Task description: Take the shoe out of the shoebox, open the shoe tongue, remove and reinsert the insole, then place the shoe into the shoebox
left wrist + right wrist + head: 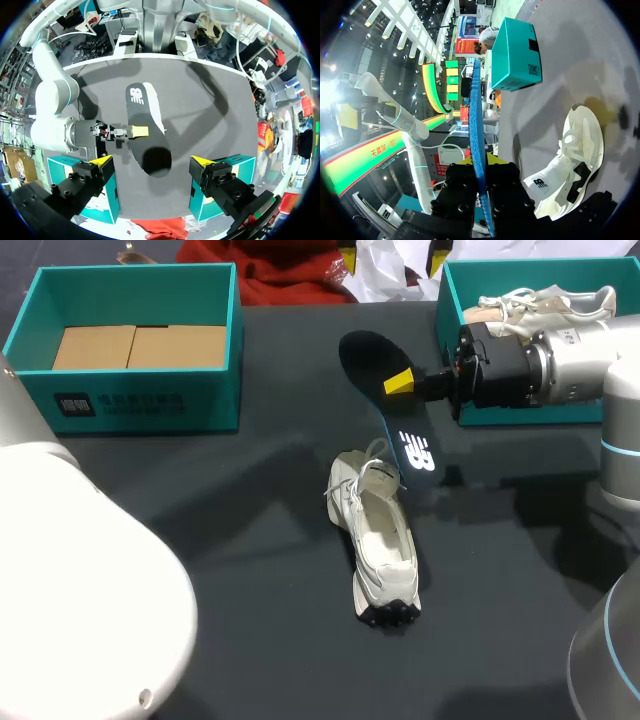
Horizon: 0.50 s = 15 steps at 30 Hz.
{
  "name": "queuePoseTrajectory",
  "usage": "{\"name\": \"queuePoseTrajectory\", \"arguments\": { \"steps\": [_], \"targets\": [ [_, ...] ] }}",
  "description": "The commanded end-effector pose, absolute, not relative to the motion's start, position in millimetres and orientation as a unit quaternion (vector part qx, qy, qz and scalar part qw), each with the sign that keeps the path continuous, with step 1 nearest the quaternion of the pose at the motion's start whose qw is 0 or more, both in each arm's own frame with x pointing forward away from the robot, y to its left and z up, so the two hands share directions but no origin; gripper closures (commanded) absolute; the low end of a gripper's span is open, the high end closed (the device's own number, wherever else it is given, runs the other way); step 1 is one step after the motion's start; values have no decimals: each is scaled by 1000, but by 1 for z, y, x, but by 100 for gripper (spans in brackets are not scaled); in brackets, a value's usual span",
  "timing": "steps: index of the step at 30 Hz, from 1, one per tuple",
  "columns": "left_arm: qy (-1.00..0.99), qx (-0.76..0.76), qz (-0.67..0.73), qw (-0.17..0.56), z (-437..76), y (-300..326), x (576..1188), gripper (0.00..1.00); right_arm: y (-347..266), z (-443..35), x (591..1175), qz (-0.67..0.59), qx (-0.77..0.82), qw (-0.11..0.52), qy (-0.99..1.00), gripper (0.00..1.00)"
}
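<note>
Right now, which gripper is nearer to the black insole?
Right. The right gripper is shut on the insole, holding it up near the white shoe. The left gripper hangs open, clear of the insole, which is well below it.

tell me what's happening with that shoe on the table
The right gripper is shut on the dark insole, holding it above the table just past the white shoe. The shoe lies on the table with its insole out. The left gripper hangs open and empty high above. So the insole has been removed and is not yet back in.
</note>
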<state>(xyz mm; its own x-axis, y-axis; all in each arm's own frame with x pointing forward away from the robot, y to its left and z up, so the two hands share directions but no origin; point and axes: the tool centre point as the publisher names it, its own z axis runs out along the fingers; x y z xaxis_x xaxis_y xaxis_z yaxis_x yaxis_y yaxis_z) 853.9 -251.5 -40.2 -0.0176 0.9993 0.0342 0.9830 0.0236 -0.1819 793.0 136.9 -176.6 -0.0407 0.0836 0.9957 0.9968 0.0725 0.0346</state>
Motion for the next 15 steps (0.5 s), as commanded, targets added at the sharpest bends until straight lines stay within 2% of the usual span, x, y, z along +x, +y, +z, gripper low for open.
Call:
{"name": "queuePoseTrajectory", "arguments": {
  "steps": [1,7,15],
  "targets": [
    [-705,-665,227,-100,-49,-212,845,0,138,-177,793,-469,-493,486,-548,100],
    [-698,-642,282,-147,-62,-189,839,0,138,-177,793,-469,-493,486,-548,100],
    [-686,-655,280,-153,-63,-185,838,0,138,-177,793,-469,-493,486,-548,100]
  ]
}}
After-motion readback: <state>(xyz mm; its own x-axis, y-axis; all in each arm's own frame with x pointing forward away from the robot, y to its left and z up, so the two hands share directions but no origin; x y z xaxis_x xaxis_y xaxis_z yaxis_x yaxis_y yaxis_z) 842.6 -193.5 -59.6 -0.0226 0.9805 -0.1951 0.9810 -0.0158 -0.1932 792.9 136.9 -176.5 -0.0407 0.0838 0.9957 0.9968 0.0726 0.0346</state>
